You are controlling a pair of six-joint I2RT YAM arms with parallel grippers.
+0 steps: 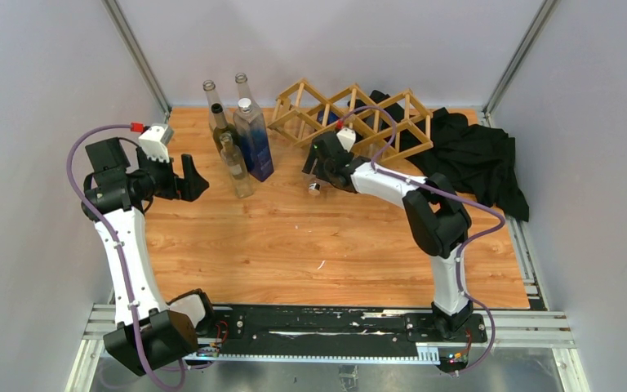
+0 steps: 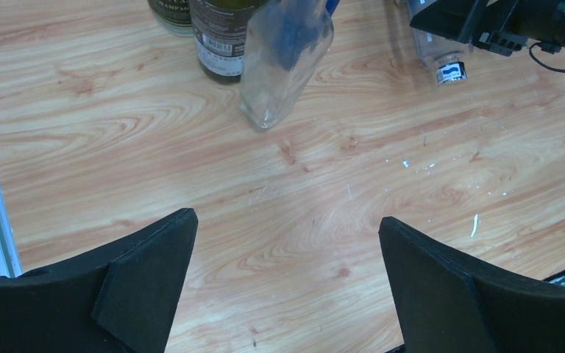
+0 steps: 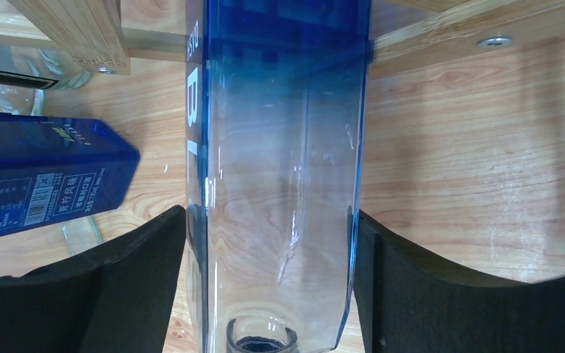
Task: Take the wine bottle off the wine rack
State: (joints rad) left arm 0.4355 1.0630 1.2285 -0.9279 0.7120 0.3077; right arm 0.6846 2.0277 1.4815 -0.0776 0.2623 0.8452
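The black-padded left gripper is being held wide open, idle, near standing glass bottles. The blue-tinted square glass wine bottle, far end inside the light wooden lattice wine rack, is being clamped by the right gripper, probably for sliding out.

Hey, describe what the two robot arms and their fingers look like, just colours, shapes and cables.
Both the left arm and the right arm have white links joined by bulky black joints. A purple cable loops along each arm. Each wrist carries a small white block with a red end. The fingers are matte black, broad wedges narrowing to angular tips.
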